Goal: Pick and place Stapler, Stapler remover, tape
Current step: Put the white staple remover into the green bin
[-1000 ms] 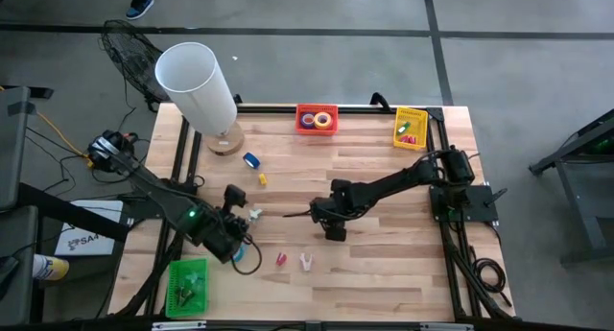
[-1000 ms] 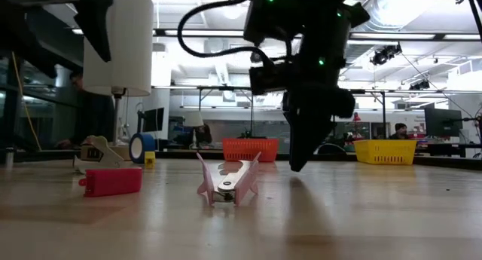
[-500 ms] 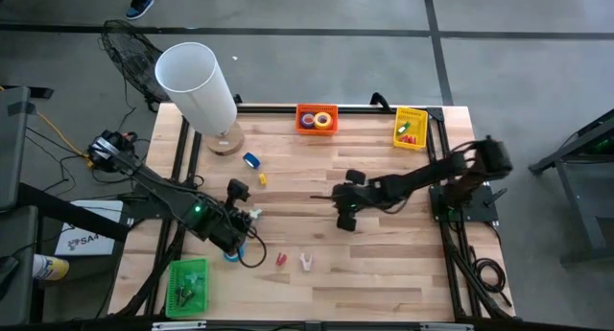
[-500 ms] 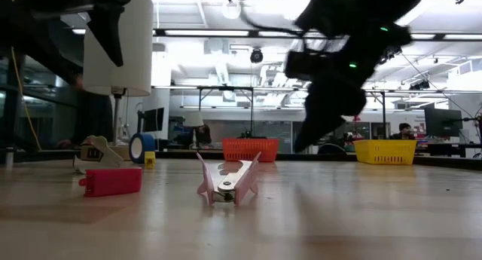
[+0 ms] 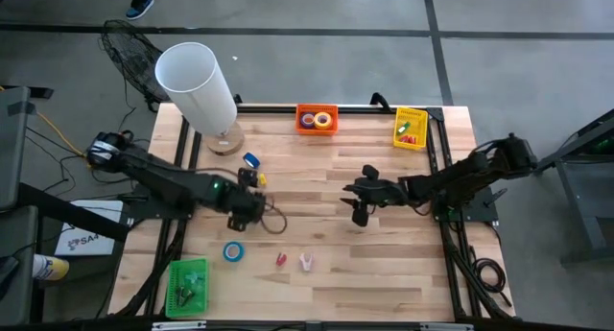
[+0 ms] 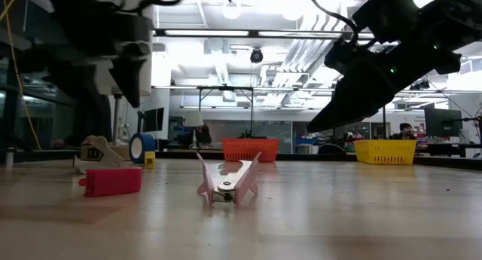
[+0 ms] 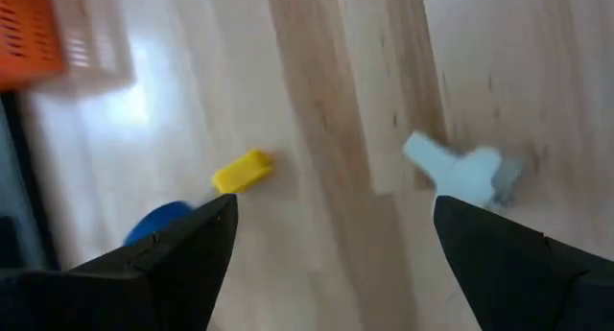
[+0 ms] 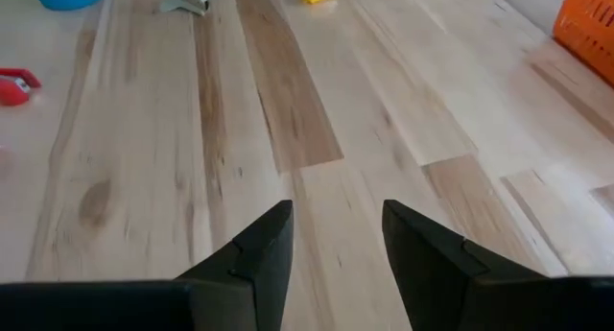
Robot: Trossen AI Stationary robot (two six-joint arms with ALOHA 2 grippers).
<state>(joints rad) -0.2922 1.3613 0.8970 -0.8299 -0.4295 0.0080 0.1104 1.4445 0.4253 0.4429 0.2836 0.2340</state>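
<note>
Two dark grippers hang over the wooden table (image 5: 384, 273), and we see both with fingers spread and nothing between them; the left gripper (image 5: 257, 202) sits left of centre, the right gripper (image 5: 357, 202) near the middle. From the left wrist we see a small yellow block (image 7: 241, 171), a blue tape ring (image 7: 158, 221) beside it and a pale stapler remover (image 7: 459, 167) apart from them. A second blue tape ring (image 5: 233, 250) lies flat toward the front edge, near a small red stapler (image 5: 281, 259) and a pink-handled staple remover (image 5: 306, 262); more tape rolls (image 5: 316, 119) rest in the orange basket (image 5: 317, 108) at the far edge, left of a yellow basket (image 5: 411, 128).
</note>
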